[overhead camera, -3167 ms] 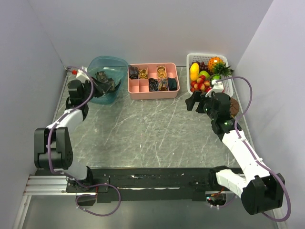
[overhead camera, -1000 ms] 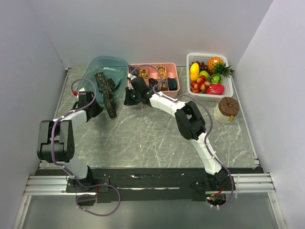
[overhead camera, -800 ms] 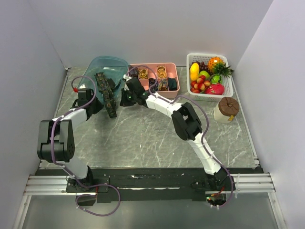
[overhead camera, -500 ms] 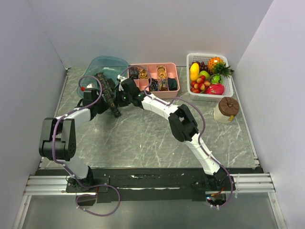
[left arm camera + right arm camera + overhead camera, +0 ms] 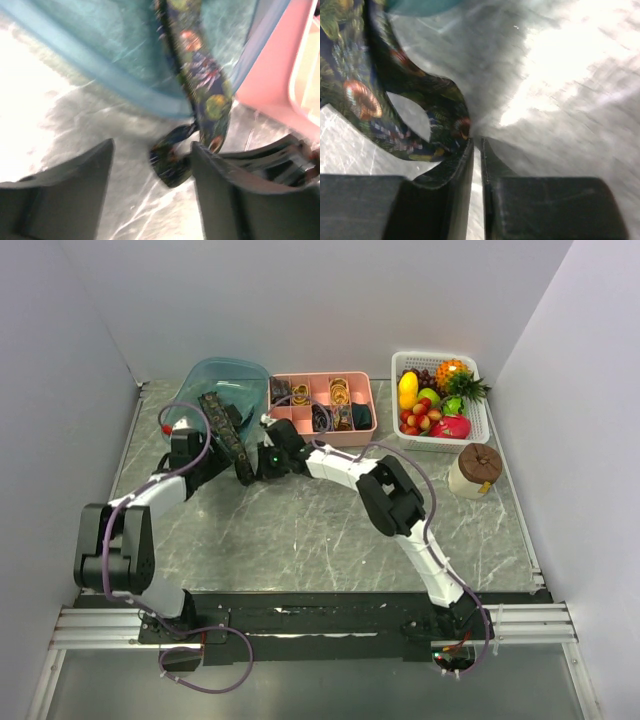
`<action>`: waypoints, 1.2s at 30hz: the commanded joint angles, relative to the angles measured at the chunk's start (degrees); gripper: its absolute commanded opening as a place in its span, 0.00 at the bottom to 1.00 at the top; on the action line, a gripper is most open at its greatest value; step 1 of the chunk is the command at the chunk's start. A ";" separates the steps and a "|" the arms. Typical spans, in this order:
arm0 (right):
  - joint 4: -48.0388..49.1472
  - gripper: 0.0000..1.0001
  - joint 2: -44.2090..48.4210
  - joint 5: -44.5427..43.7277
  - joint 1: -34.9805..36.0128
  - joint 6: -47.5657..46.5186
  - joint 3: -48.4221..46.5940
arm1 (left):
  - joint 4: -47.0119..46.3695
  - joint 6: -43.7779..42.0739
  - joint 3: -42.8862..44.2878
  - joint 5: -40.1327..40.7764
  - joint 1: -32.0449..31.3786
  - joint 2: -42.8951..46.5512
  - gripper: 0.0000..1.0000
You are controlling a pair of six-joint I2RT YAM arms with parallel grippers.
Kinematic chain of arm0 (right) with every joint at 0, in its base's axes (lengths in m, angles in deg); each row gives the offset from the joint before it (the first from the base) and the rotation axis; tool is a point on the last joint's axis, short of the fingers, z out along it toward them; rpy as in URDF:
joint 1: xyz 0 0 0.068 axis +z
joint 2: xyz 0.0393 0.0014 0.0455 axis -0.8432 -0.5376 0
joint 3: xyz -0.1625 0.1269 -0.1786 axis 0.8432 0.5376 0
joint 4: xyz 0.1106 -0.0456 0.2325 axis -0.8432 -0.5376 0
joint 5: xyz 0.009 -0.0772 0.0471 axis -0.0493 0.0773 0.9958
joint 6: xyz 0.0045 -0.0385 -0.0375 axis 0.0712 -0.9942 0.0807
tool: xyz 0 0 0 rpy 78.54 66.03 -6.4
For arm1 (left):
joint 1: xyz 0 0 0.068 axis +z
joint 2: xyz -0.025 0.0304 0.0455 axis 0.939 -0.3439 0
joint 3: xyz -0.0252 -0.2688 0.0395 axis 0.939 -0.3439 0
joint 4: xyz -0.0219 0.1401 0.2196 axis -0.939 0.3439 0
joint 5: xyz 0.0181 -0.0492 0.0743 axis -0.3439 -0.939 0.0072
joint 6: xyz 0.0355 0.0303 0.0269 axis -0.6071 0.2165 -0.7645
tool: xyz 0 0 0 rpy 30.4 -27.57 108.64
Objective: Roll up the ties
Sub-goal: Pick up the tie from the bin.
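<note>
A dark patterned tie (image 5: pixel 228 433) hangs out of the teal bowl (image 5: pixel 228 372) and down onto the table. In the left wrist view the tie (image 5: pixel 200 65) drapes over the bowl rim (image 5: pixel 100 55), and its curled end lies between the tips of my left gripper (image 5: pixel 152 147), which is open and not touching it. My right gripper (image 5: pixel 262 462) sits at the tie's lower end. In its wrist view the right gripper (image 5: pixel 477 142) has only a thin slit between its fingers. The tie's fold (image 5: pixel 445 120) touches the left fingertip and lies along that finger's outer side.
A pink divided tray (image 5: pixel 320 438) behind the grippers holds several rolled ties (image 5: pixel 340 392). At the back right stand a white fruit basket (image 5: pixel 481 420) and a brown-lidded jar (image 5: pixel 475 468). Both arms crowd the bowl's front edge.
My left gripper has opened and let go of the tie, whose end now rests on the table. My right gripper swung from the fruit basket over to the tie's lower end.
</note>
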 commanded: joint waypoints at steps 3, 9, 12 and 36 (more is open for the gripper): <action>8.95 0.41 10.93 2.89 -4.06 1.31 8.97 | -6.03 1.91 -8.22 3.10 -0.14 5.75 0.83; 18.28 0.70 14.01 12.37 -4.68 0.26 17.94 | -11.22 1.64 -12.89 -0.32 -0.05 7.25 0.86; 24.00 0.78 13.31 17.20 -4.68 1.05 19.88 | -14.30 1.91 -14.82 -1.99 0.12 8.04 0.86; 38.77 0.82 20.06 25.92 -11.61 5.97 33.40 | -35.75 -4.42 -12.91 -20.45 1.53 -1.52 0.81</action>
